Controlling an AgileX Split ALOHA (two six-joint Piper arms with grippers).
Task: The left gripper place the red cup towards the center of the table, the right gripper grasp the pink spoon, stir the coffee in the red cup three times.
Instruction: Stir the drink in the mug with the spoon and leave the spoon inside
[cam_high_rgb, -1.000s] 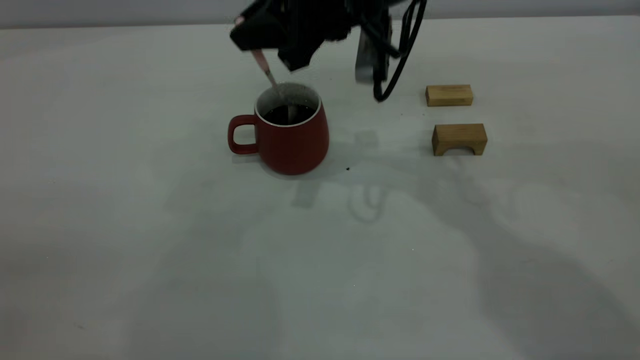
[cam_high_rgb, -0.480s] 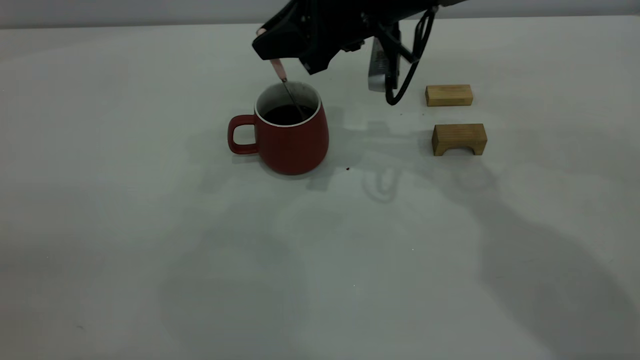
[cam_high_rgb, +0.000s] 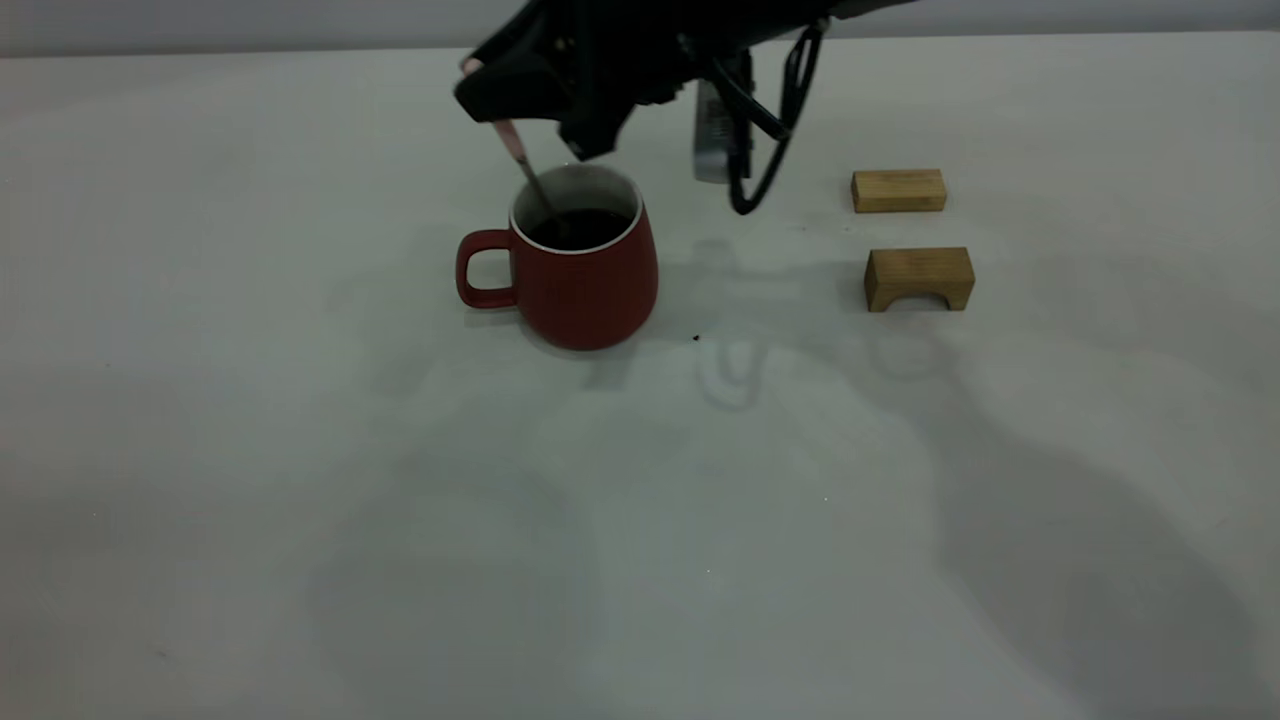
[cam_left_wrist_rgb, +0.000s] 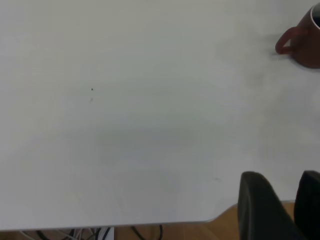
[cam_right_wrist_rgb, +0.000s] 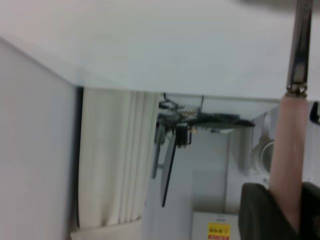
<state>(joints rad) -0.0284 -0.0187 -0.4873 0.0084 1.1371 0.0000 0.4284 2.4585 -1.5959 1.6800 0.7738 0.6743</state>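
Observation:
The red cup (cam_high_rgb: 585, 285) stands upright on the table (cam_high_rgb: 300, 450), left of the middle and towards the far side, with its handle to the left. Dark coffee (cam_high_rgb: 585, 228) fills it. Just above the cup's far left rim hangs my right gripper (cam_high_rgb: 497, 95), shut on the pink spoon (cam_high_rgb: 512, 140). The spoon slants down, and its metal neck dips into the coffee on the left side. In the right wrist view the pink handle (cam_right_wrist_rgb: 290, 150) sits between the dark fingers (cam_right_wrist_rgb: 257, 210). My left gripper (cam_left_wrist_rgb: 282, 182) is parked over the table's edge, slightly open and holding nothing, far from the cup (cam_left_wrist_rgb: 305, 42).
Two tan wooden blocks lie to the right of the cup: a flat one (cam_high_rgb: 898, 190) farther back and an arched one (cam_high_rgb: 919, 278) nearer. A small dark speck (cam_high_rgb: 696, 338) marks the table by the cup's base. The right arm's cables (cam_high_rgb: 760, 150) loop down to the right of the cup.
The right gripper swung right with the spoon, then back left. The spoon's neck now dips in at the cup's left side. The cup has not moved.

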